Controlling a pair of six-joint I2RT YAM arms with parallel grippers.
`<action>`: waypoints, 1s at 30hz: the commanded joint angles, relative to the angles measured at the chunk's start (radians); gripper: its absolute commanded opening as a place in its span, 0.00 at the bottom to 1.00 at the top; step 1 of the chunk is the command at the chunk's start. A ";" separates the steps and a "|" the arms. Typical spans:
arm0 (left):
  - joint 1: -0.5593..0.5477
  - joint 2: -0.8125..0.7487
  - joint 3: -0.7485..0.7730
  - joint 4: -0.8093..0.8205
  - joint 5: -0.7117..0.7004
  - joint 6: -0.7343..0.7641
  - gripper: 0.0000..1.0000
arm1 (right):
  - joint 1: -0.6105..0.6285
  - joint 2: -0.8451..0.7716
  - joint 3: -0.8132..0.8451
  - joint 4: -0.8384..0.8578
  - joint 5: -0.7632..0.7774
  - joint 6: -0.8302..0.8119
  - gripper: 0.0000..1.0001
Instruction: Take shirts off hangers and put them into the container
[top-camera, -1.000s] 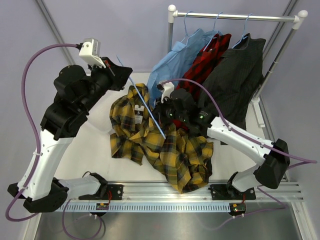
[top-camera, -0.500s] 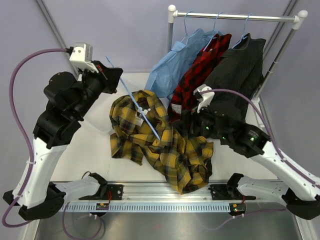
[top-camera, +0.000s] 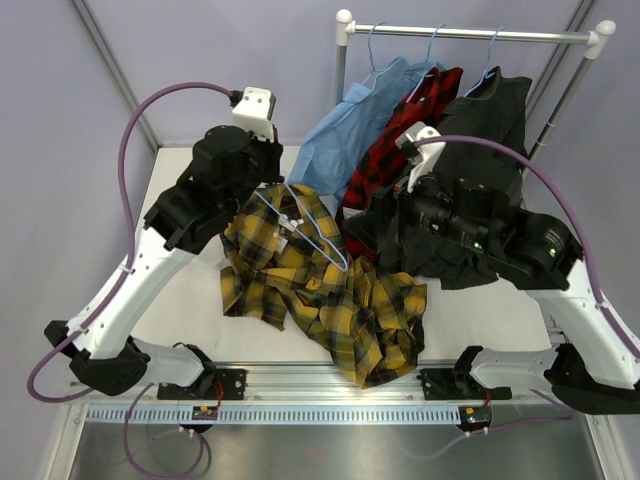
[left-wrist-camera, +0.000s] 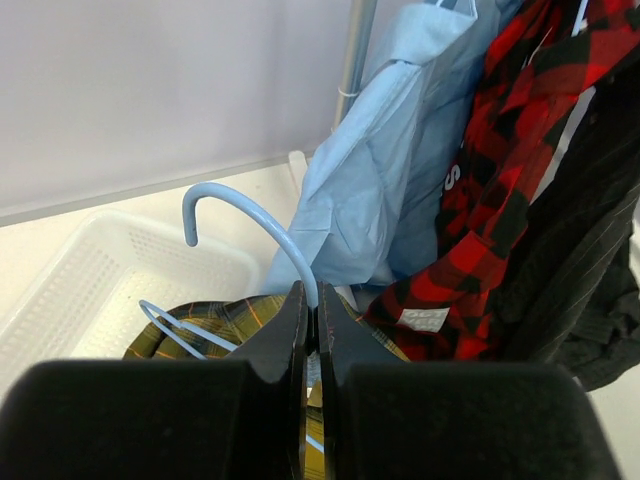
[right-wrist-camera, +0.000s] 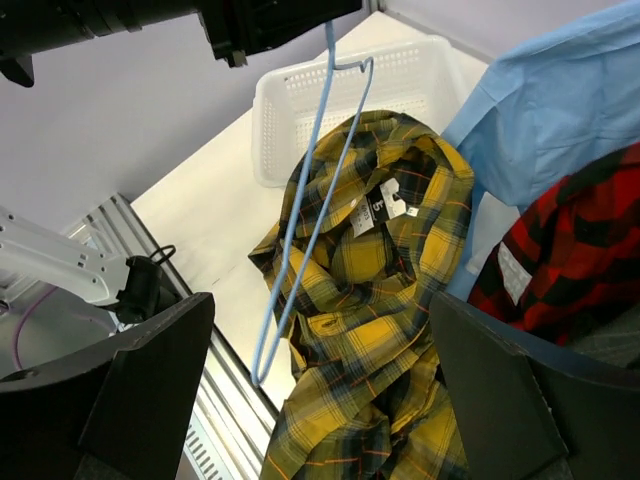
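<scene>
Left gripper (left-wrist-camera: 310, 302) pinches the thin pale-blue wire hanger (left-wrist-camera: 250, 208) at its neck, hook upward. Its body slants toward the near edge over the yellow shirt (right-wrist-camera: 370, 300), by the container (right-wrist-camera: 280, 110). Right gripper (right-wrist-camera: 320, 300) gapes wide, empty.

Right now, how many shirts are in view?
4. The light blue shirt, red plaid shirt and black shirt hang on the rail; the yellow plaid shirt lies crumpled on the table. None obviously hidden.

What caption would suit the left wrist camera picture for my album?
Left pincer shut on a pale-blue hanger, yellow plaid shirt below, white container beyond.
</scene>
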 joint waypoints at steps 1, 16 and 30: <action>-0.038 0.015 0.068 0.049 -0.093 0.044 0.00 | 0.016 0.080 0.043 -0.082 -0.048 -0.027 0.97; -0.093 0.054 0.104 0.052 -0.190 0.055 0.00 | 0.061 0.298 0.163 -0.115 -0.064 0.024 0.70; -0.113 0.052 0.124 0.054 -0.210 0.046 0.00 | 0.065 0.328 0.151 -0.074 -0.094 0.014 0.38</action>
